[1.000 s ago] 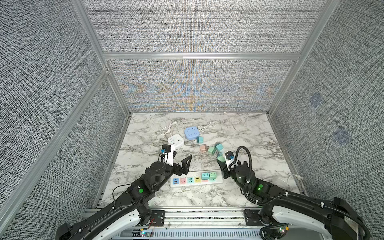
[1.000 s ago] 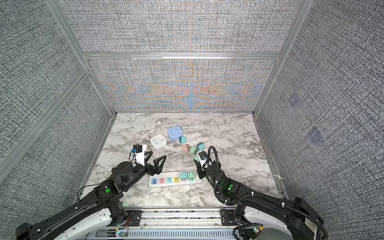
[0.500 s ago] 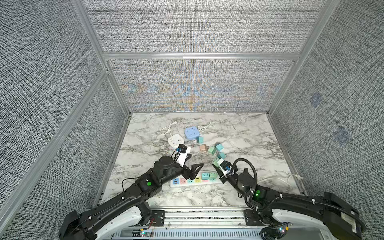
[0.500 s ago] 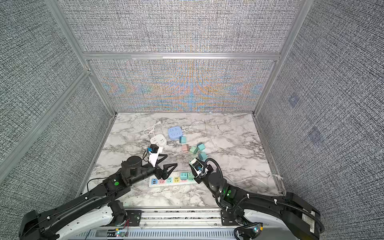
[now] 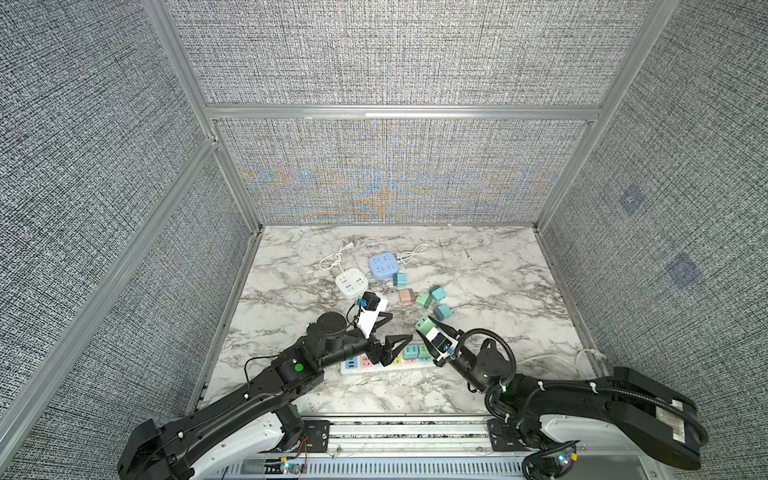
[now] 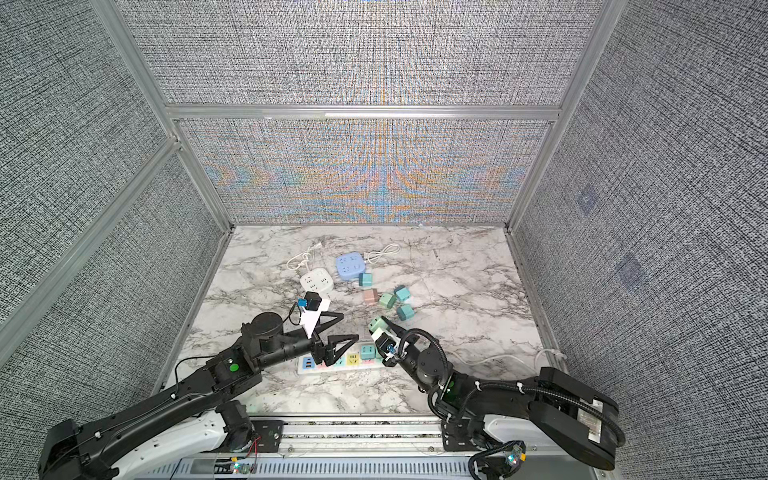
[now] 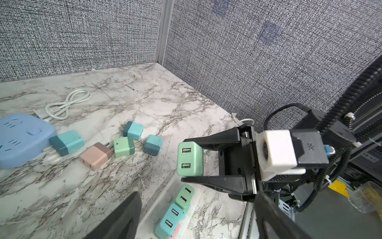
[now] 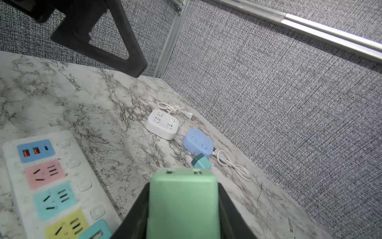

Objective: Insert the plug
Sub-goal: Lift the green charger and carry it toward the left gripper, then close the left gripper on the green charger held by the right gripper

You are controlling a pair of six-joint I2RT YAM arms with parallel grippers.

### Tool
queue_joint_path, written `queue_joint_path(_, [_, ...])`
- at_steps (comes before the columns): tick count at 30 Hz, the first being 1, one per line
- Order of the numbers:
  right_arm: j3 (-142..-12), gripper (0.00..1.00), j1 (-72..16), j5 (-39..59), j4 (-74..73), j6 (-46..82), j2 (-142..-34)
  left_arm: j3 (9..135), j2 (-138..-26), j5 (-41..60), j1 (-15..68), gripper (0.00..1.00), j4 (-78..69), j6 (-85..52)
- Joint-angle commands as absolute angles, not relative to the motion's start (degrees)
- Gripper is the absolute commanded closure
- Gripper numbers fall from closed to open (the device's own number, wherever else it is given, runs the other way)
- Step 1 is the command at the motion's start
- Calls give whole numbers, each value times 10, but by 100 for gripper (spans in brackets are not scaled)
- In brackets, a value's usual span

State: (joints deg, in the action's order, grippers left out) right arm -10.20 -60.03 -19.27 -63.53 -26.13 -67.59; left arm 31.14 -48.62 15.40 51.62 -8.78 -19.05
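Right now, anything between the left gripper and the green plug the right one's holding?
Nothing. In both top views only bare marble table shows in the gap between the left gripper and the green plug shut in the right gripper.

Loose plugs (image 5: 423,300) behind power strip (image 5: 358,364)

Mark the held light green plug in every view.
Top view: green plug low centre, just beyond the power strip.
Top view: green plug low centre again, beyond the power strip.
Left wrist: green plug mid-picture, USB ports facing the camera.
Right wrist: green plug fills the near foreground.
Shared landmark: the power strip, beside it in all four.
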Motion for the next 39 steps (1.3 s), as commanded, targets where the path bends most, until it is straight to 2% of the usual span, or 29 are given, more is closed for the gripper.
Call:
queue_joint_path(1, [-104,100,-602,-181,-748,-308,-707,311,-485,169,517,14,-98,-184])
queue_joint_path(6, [-107,100,-605,-184,-836,-342,-767,311,-487,179,517,14,-97,-178])
queue_joint_path(14, [-125,100,-623,-178,-851,-366,-799,323,-509,186,519,15,-90,-165])
queue_joint_path(20, [-126,100,-647,-185,-854,-392,-794,329,-524,170,519,15,-85,-162])
queue_joint_path(34, [-136,100,-684,-184,-824,-416,-765,350,-581,204,519,18,-88,-156])
queue_joint_path(39, [-135,100,-689,-186,-831,-421,-764,355,-602,214,519,28,-97,-151])
